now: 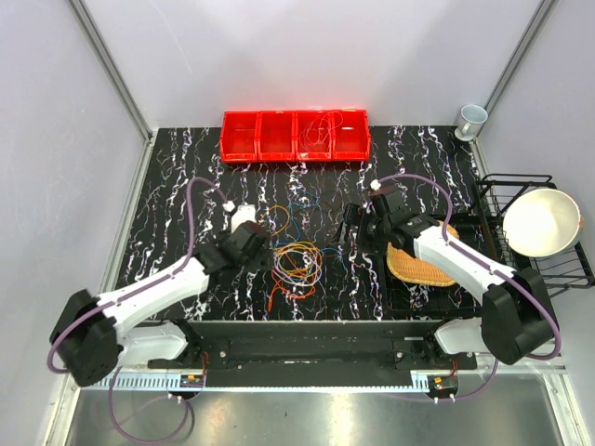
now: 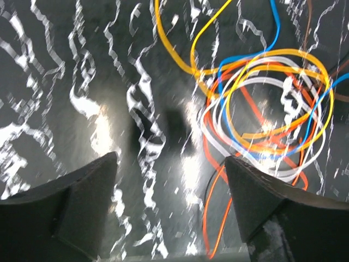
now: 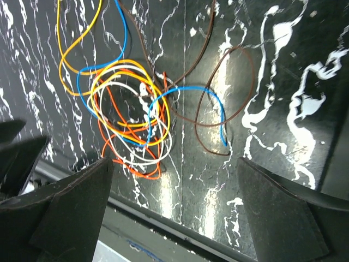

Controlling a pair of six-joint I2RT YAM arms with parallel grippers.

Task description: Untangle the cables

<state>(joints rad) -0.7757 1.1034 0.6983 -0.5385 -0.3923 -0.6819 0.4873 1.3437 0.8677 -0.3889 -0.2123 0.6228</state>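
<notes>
From above, you see the cables (image 1: 296, 260) heaped mid-desk (image 1: 177, 177), with the left tool (image 1: 253, 243) and right tool (image 1: 358, 228) flanking them, probably to pull strands apart. Left wrist: your tool is spread and empty, the tangle just ahead-right. Right wrist: your tool is spread and empty, loops ahead-left.

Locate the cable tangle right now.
Top view: the cables lie between the left gripper and right gripper, nearer the left one, on the near side of the red bins.
</notes>
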